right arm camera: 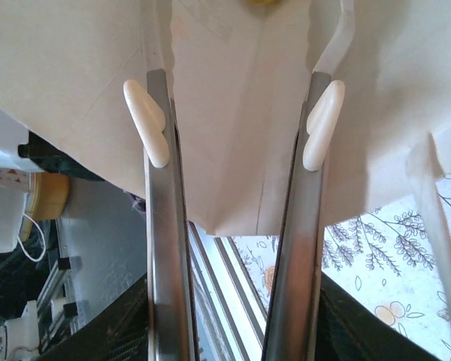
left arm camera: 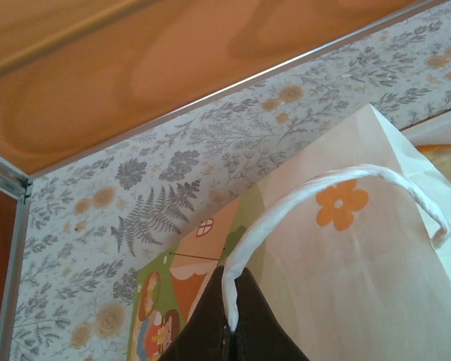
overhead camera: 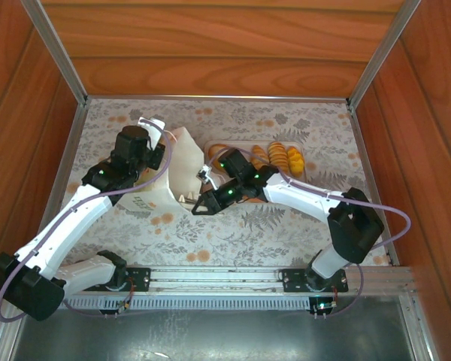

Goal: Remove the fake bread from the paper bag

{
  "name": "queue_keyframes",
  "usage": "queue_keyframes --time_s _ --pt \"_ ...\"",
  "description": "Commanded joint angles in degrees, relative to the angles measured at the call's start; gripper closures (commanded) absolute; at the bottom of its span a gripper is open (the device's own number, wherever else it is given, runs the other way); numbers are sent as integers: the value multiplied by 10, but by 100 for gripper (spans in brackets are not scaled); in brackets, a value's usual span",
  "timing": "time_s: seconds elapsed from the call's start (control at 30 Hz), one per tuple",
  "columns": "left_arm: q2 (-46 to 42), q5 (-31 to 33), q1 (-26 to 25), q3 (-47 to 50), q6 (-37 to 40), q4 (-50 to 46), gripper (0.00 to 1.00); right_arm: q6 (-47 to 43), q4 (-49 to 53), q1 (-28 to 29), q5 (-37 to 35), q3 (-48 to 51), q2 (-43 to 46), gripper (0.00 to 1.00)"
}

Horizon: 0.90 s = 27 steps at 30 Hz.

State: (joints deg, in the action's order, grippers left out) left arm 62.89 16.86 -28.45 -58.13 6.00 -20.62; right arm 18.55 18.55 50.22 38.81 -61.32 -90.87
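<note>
Top view: some fake bread (overhead camera: 278, 156) lies out right of the paper bag (overhead camera: 173, 177) and your right end effector (overhead camera: 201, 201) sits at its mouth, so you look mid-retrieval. Left wrist: your left end effector (left arm camera: 229, 316) is pinching the cord handle (left arm camera: 323, 188). Right wrist: the fingers (right arm camera: 146, 124) are spread on nothing, and a yellow bit (right arm camera: 261, 3), probably bread, is cut off at the top edge, so reach deeper and close; the rest of the inside is hidden.
</note>
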Motion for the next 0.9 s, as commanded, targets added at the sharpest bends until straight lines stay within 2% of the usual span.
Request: queue_keyframes --time_s 0.0,0.1,0.2,0.37,0.43,0.63,0.87 --pt "-17 -32 6 8 7 -7 100 -20 5 2 -9 -5 17 54" --pt "-27 -107 6 19 40 -6 100 6 1 2 -36 -29 17 54" --pt "-37 -149 4 22 61 -6 100 30 9 2 -55 -53 13 54" --pt "-44 -172 4 13 70 -6 100 38 81 2 -107 -91 7 56" --pt "-42 -180 3 9 69 -6 100 36 78 2 -98 -87 11 56" --pt "-51 -219 -1 5 70 -20 100 20 99 4 -183 -98 12 56" --pt "-111 -229 0 12 54 -65 100 -66 -7 35 -249 -81 -7 59"
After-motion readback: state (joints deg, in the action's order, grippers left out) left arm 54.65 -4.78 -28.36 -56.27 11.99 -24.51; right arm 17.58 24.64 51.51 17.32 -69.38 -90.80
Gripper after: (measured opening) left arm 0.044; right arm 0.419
